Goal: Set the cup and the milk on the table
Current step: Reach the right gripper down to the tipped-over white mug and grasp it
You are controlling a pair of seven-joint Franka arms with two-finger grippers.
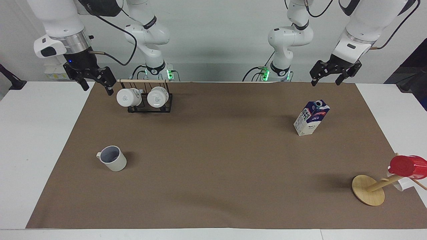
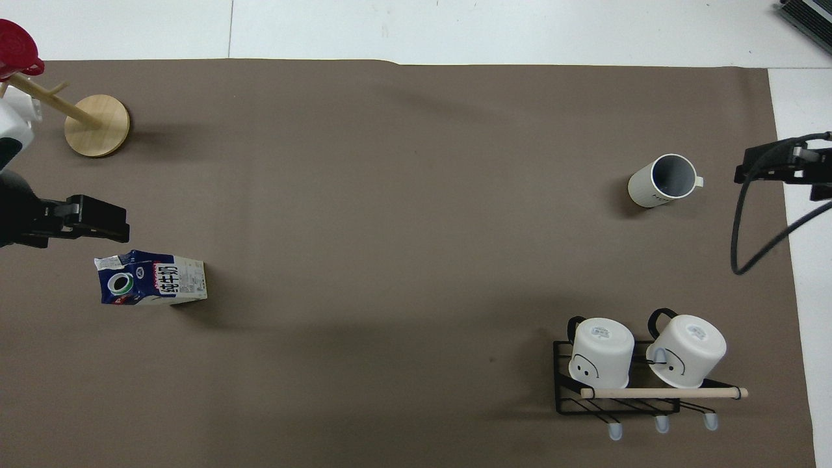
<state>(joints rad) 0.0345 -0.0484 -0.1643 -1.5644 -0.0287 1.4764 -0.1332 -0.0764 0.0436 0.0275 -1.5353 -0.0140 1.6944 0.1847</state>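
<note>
The cream-white cup [image 1: 113, 158] stands upright on the brown sheet of the table [image 1: 213, 160], toward the right arm's end; it also shows in the overhead view [image 2: 663, 181]. The blue and white milk carton [image 1: 311, 118] stands upright toward the left arm's end, and shows in the overhead view too [image 2: 151, 279]. My right gripper [image 1: 96, 89] is open and empty, raised over the sheet's edge at the cup's end of the table; the overhead view shows it as well [image 2: 773, 170]. My left gripper [image 1: 325, 82] is open and empty, raised above the milk's end of the table.
A black wire rack [image 1: 146, 106] with two white mugs and a wooden bar stands near the robots. A wooden mug tree [image 1: 368, 190] holding a red cup [image 1: 407, 166] stands at the left arm's end, farther from the robots than the milk.
</note>
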